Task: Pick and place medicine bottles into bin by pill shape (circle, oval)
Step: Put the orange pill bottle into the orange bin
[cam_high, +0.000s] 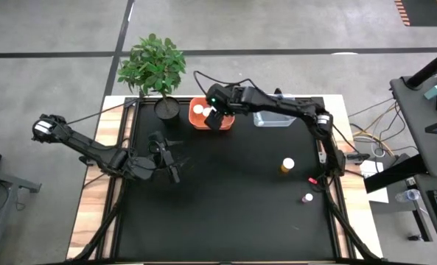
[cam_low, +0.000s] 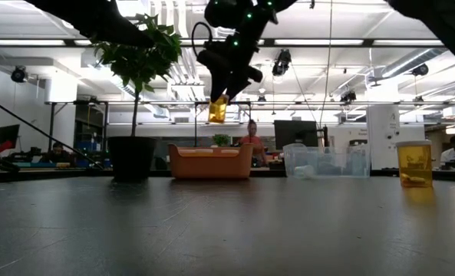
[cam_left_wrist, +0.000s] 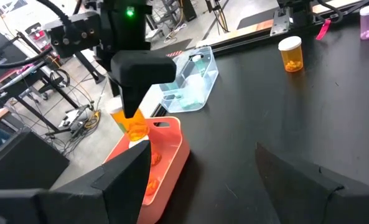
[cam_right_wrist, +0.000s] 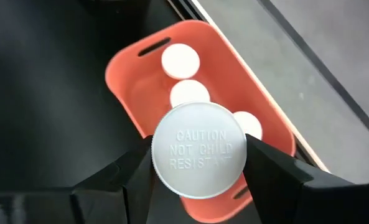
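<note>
My right gripper point(cam_high: 217, 116) is shut on an amber medicine bottle point(cam_low: 219, 110) with a white round cap point(cam_right_wrist: 200, 149). It holds the bottle in the air over the orange bin point(cam_high: 202, 119) at the table's far edge. Three white-capped bottles point(cam_right_wrist: 180, 60) lie in that bin. Another amber bottle point(cam_high: 287, 165) stands upright on the black table at the right. A tiny white-capped pink bottle point(cam_high: 307, 197) stands nearer the front. My left gripper point(cam_high: 171, 163) waits open at the left, holding nothing. My right gripper pinches the bottle's upper end just under the white cap point(cam_right_wrist: 200, 149), one finger point(cam_right_wrist: 131, 177) on each side. The fingers slant down from above. The amber body point(cam_left_wrist: 131, 124) hangs below them, roughly upright and clear of the orange bin.
A clear plastic bin point(cam_high: 273, 118) stands right of the orange one on the far edge. A potted green plant point(cam_high: 155, 70) stands at the far left corner, close to the orange bin. The black tabletop between the two grippers is bare.
</note>
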`<state>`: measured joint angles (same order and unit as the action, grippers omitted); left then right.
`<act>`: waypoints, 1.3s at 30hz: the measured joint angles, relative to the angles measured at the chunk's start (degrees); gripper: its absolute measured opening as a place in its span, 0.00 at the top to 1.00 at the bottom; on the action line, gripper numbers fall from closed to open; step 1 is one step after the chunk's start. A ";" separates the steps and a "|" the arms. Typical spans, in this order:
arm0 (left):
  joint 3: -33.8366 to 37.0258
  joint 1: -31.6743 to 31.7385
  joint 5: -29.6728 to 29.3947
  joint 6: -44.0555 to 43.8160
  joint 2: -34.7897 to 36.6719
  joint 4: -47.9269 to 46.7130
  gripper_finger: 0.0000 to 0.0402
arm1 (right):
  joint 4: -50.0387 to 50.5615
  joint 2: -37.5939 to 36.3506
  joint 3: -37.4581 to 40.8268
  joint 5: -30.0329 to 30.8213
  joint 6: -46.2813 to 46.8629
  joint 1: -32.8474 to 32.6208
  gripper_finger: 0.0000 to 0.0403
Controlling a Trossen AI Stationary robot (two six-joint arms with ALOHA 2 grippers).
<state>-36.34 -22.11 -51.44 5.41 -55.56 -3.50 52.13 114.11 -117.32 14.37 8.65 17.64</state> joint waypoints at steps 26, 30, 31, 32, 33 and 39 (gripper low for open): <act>0.09 0.02 -0.02 -0.22 -0.01 -0.03 0.33 | 4.58 11.49 -4.81 -2.35 -2.67 3.48 0.48; 0.09 0.01 0.00 -0.22 -0.01 -0.01 0.33 | 4.54 11.51 -4.81 -2.32 -2.67 3.47 0.48; 0.09 0.00 -0.02 -0.20 -0.01 -0.01 0.33 | 4.54 11.53 -4.81 -2.32 -2.53 3.47 0.48; 0.09 0.01 0.00 -0.22 -0.01 -0.01 0.33 | 4.54 11.55 -4.81 -2.30 -2.24 3.47 0.48; 0.09 0.00 0.00 -0.20 -0.01 -0.01 0.33 | 4.53 11.55 -4.81 -2.29 -2.14 3.47 0.47; 0.09 0.01 0.00 -0.20 -0.01 -0.02 0.33 | 4.25 11.55 -4.81 -2.21 -1.63 3.65 0.41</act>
<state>-36.25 -22.10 -51.44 5.21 -55.57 -3.52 56.38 125.67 -122.13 12.16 7.03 21.29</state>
